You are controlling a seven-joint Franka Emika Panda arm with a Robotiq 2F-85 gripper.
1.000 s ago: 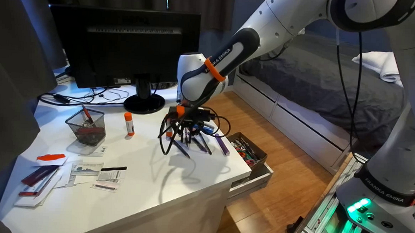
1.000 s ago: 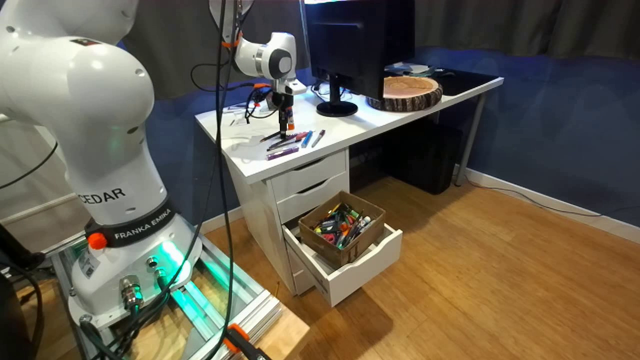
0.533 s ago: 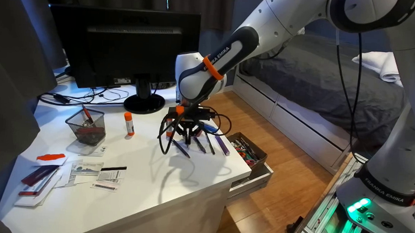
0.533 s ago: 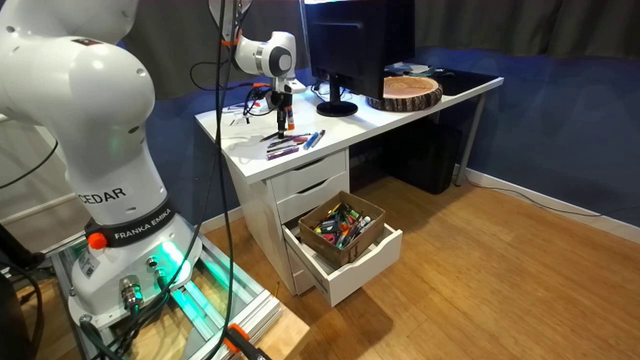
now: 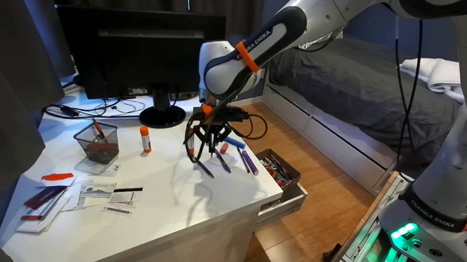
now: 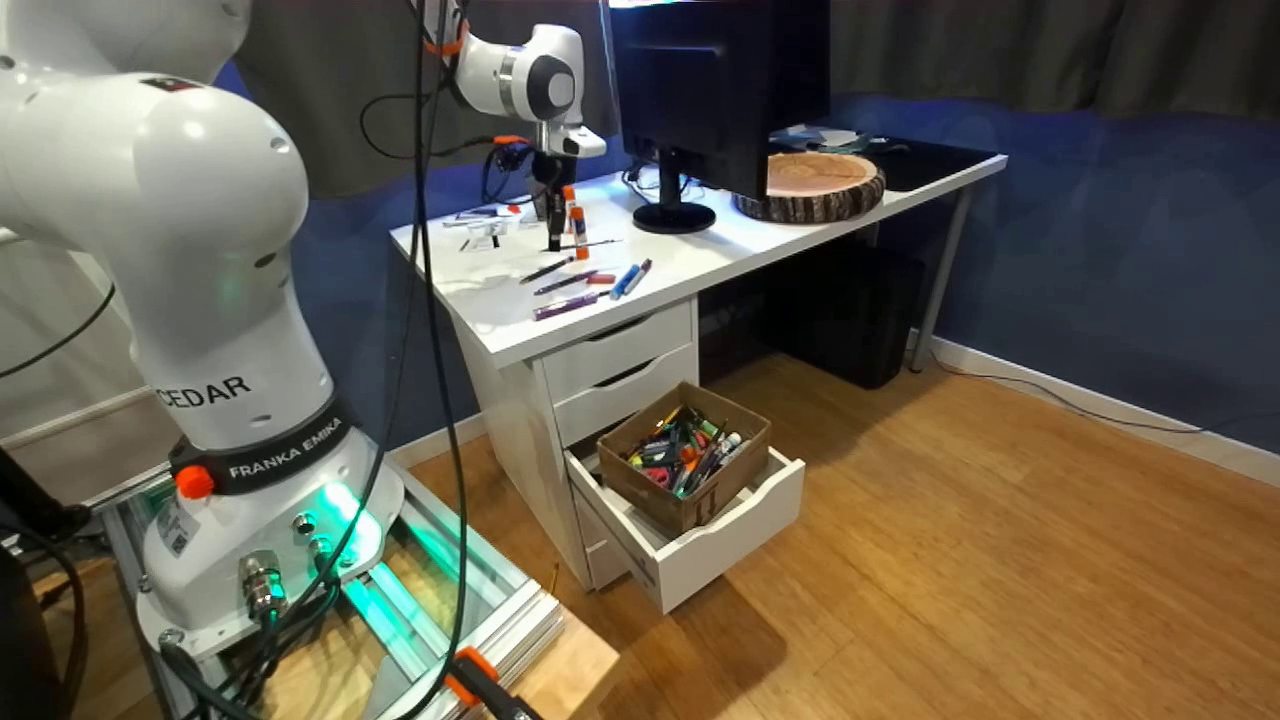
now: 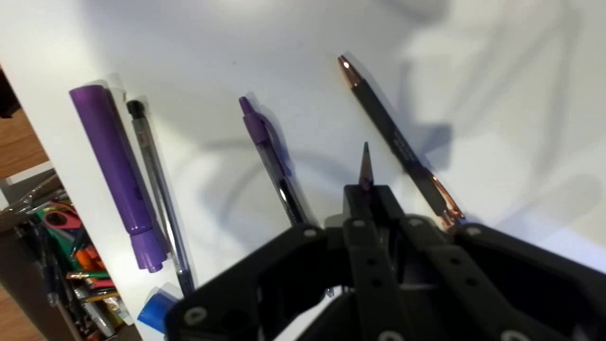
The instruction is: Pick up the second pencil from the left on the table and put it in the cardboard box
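My gripper [image 5: 211,149] is shut on a thin pencil [image 7: 366,166], whose sharpened tip sticks out past the fingertips in the wrist view. It holds the pencil above the white desk; the pencil's thin shaft [image 6: 603,243] also shows in an exterior view. The rest of the pencil is hidden by the fingers. Below lie a black pen with copper ends [image 7: 386,123] and a purple clear pen [image 7: 267,147], one on each side of the gripper. The cardboard box [image 6: 738,487] sits in an open drawer below the desk, filled with pens and markers.
A purple marker [image 5: 250,162] and a thin clear pen [image 5: 243,160] lie near the desk edge. A red eraser [image 5: 224,148] and blue marker [image 5: 235,142] lie behind. Glue sticks [image 5: 145,139], a mesh pen cup [image 5: 100,150] and a monitor [image 5: 141,58] stand on the desk.
The gripper has shut on the pencil and risen from the desk with it. The thin clear pen has shifted toward the purple marker.
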